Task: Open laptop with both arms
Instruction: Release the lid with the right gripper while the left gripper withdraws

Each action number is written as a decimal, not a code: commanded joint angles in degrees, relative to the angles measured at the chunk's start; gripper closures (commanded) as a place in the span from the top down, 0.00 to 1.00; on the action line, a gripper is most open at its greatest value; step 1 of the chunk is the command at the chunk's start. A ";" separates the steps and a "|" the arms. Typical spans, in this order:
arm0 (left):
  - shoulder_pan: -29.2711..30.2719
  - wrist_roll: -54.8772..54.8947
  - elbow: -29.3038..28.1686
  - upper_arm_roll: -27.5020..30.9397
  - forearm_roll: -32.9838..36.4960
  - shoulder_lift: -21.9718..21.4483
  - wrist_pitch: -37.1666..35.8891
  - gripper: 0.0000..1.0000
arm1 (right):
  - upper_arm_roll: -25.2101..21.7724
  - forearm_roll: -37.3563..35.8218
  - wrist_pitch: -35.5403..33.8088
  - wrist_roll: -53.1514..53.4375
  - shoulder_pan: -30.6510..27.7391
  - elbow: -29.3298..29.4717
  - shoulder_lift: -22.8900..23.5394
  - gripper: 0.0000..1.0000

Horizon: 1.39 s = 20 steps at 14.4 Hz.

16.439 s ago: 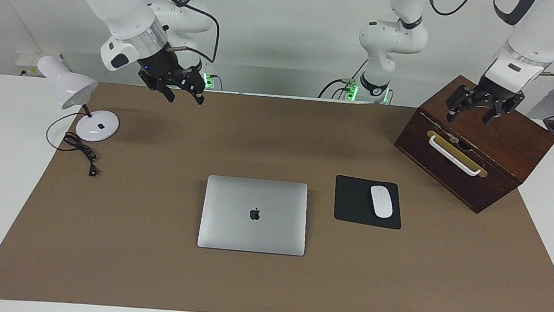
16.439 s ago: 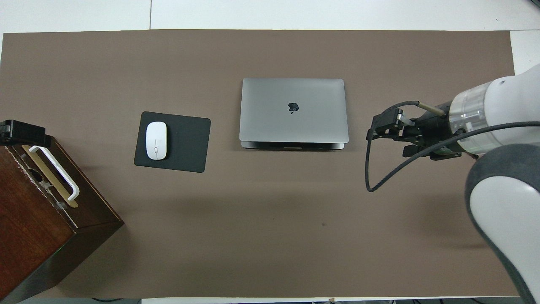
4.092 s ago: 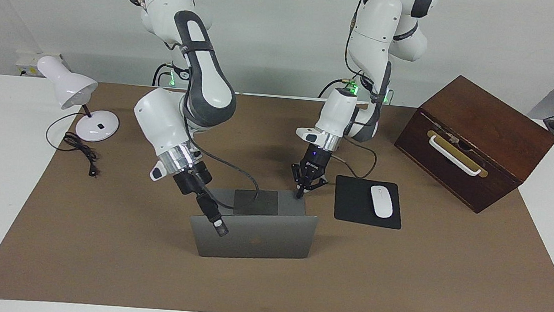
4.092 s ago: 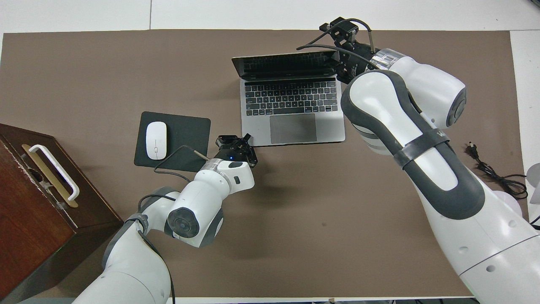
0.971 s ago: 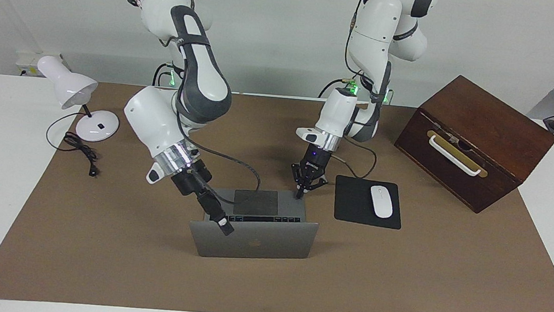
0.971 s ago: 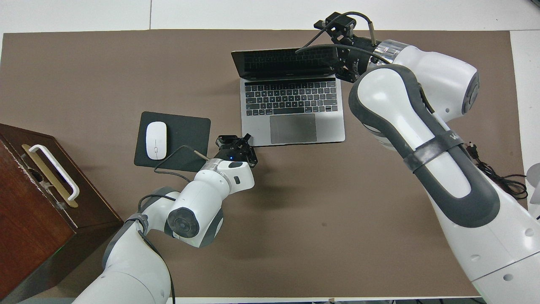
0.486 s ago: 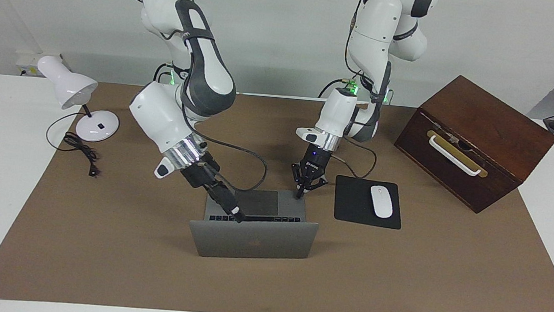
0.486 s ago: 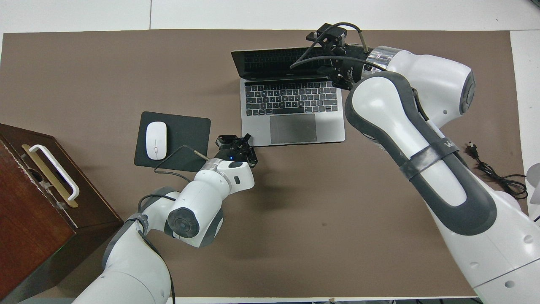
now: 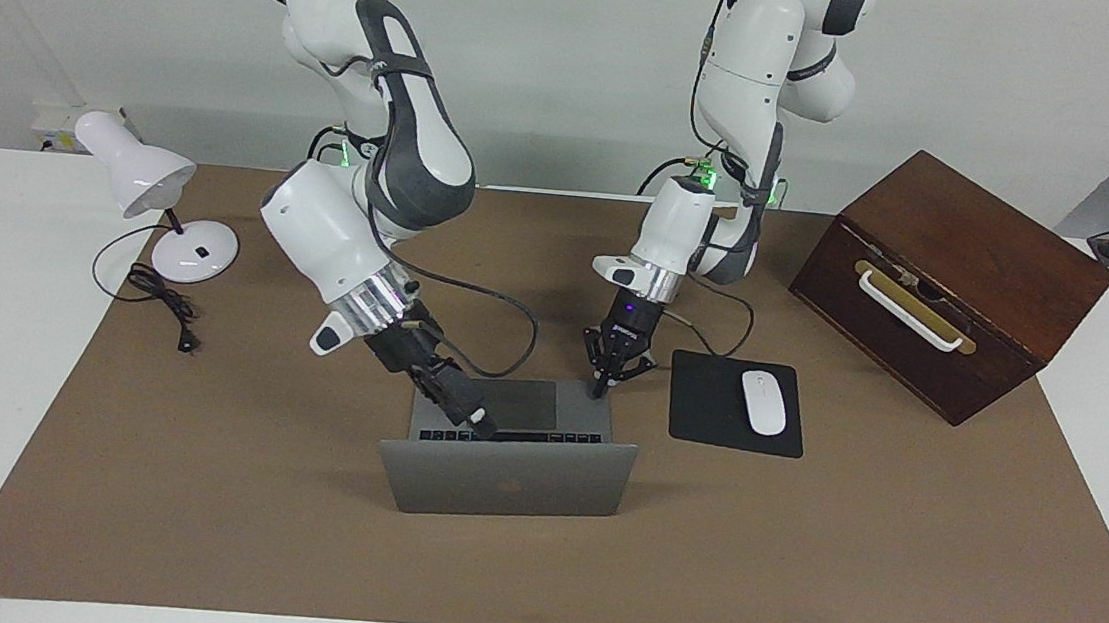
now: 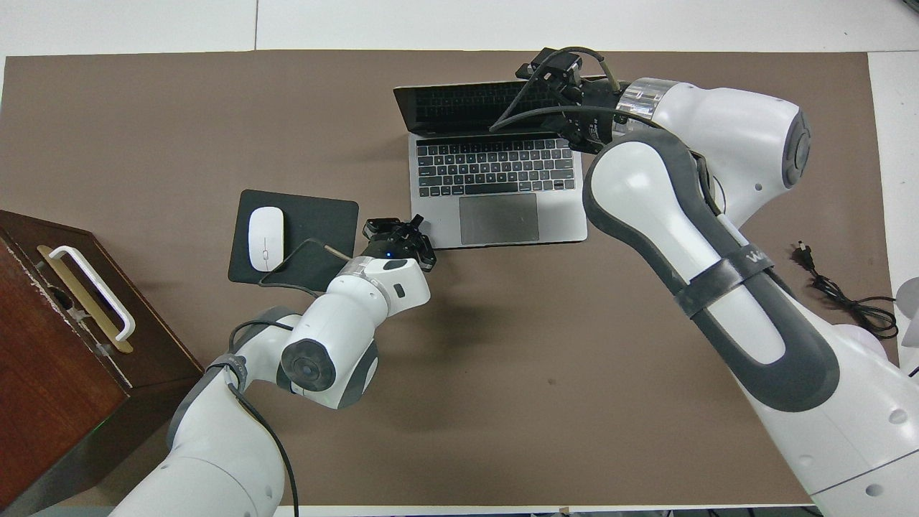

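The silver-grey laptop (image 9: 504, 483) stands open on the brown mat, its lid upright with the back turned away from the robots. Its black keyboard (image 10: 495, 166) and grey trackpad show in the overhead view. My right gripper (image 9: 477, 421) (image 10: 549, 72) hangs over the keyboard row nearest the screen, close to the lid's top edge; contact with the lid cannot be told. My left gripper (image 9: 598, 388) (image 10: 397, 231) is shut, and its tip rests on the corner of the laptop's base nearest the robots, toward the left arm's end.
A black mouse pad (image 9: 707, 400) with a white mouse (image 9: 763, 402) lies beside the laptop toward the left arm's end. A dark wooden box (image 9: 979, 278) stands past it. A white desk lamp (image 9: 140, 177) and its cord (image 9: 164, 302) sit at the right arm's end.
My right gripper is still close to the lid's top edge, drawn a little toward the laptop's middle. The lid stands as before. The left gripper's tip stays on the base corner.
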 commanded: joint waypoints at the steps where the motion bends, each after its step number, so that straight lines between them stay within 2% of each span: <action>1: 2.57 -0.61 1.54 -0.15 -0.62 -8.88 -14.12 0.00 | 0.40 -4.06 -3.31 1.07 -1.13 -0.46 -1.40 1.00; 3: 4.24 -0.78 2.94 -0.07 -0.62 -13.80 -22.99 0.00 | 0.23 -5.71 -5.41 1.16 -1.04 -0.37 -2.01 1.00; 5: 5.91 -0.87 5.66 0.11 -0.62 -18.46 -33.79 0.00 | 0.23 -14.21 -10.58 0.98 -1.30 -0.28 -3.32 1.00; 7: 8.89 -4.54 9.78 0.55 -0.80 -22.07 -46.70 0.00 | 0.40 -18.99 -15.95 1.07 -2.62 -0.28 -5.60 1.00; 10: 15.74 -4.56 19.88 0.46 -0.27 -24.54 -68.67 0.00 | 0.32 -22.41 -22.81 0.72 -3.94 -0.37 -8.24 1.00; 12: 19.52 -4.48 24.20 0.55 3.13 -26.21 -78.54 0.00 | 0.40 -27.68 -27.99 0.63 -4.64 -0.37 -10.18 1.00; 13: 21.72 -4.47 25.52 0.46 4.29 -27.17 -82.24 0.12 | 0.23 -28.66 -30.63 0.46 -4.73 -0.37 -11.14 1.00; 14: 23.74 -4.47 26.32 0.55 4.47 -27.88 -85.15 0.53 | 0.32 -30.24 -32.91 -0.07 -5.26 -0.46 -12.11 1.00; 15: 25.50 -4.56 27.37 0.64 4.65 -28.23 -87.61 1.00 | 0.32 -32.34 -34.59 -0.68 -5.52 -0.46 -12.73 1.00; 18: 29.29 -4.21 31.85 0.55 7.11 -28.24 -94.82 1.00 | 0.14 -35.52 -39.43 -3.75 -5.96 -0.89 -14.75 1.00; 20: 32.18 -4.21 32.48 0.72 7.11 -28.32 -97.38 1.00 | 0.14 -37.36 -42.15 -7.35 -6.75 -1.16 -15.81 1.00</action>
